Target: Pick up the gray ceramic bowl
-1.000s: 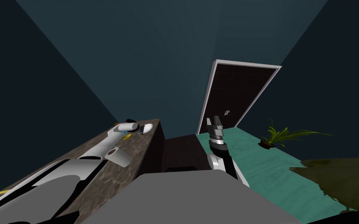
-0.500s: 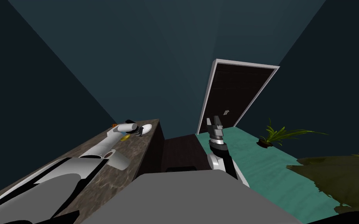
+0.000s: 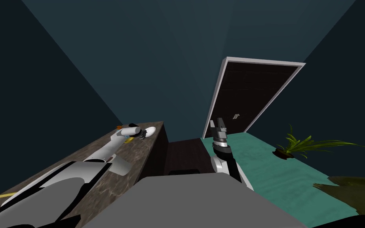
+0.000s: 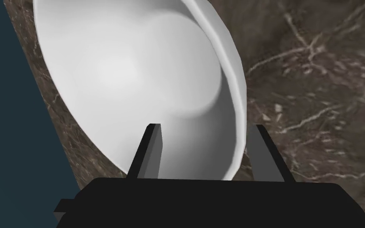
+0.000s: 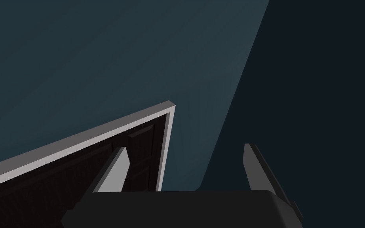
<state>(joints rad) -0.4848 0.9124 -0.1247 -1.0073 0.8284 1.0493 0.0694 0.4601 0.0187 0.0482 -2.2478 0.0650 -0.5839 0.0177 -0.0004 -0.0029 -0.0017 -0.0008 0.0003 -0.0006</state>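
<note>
A white, smooth bowl (image 4: 130,75) lies on the brown marbled counter (image 4: 320,95), close to the counter's far end (image 3: 149,131). My left gripper (image 4: 206,128) is open and straddles the bowl's near rim: one finger (image 4: 151,152) stands inside the bowl, the other (image 4: 261,154) outside it, just beside the bowl's wall. In the head view the left gripper (image 3: 142,134) is right at the bowl. My right gripper (image 3: 217,125) is raised in front of my chest, open and empty (image 5: 183,148).
On the counter (image 3: 98,186) sit a white cup-like thing (image 3: 120,166), a small yellow item (image 3: 128,139), an orange item (image 3: 118,127) and a yellow stick (image 3: 5,195). A dark door (image 3: 253,97) and a potted plant (image 3: 296,145) stand to the right, at the edge of the teal floor (image 3: 280,174).
My head view has swung, so the door and plant sit further right. The left arm has shifted slightly at the bowl. The right arm has not moved.
</note>
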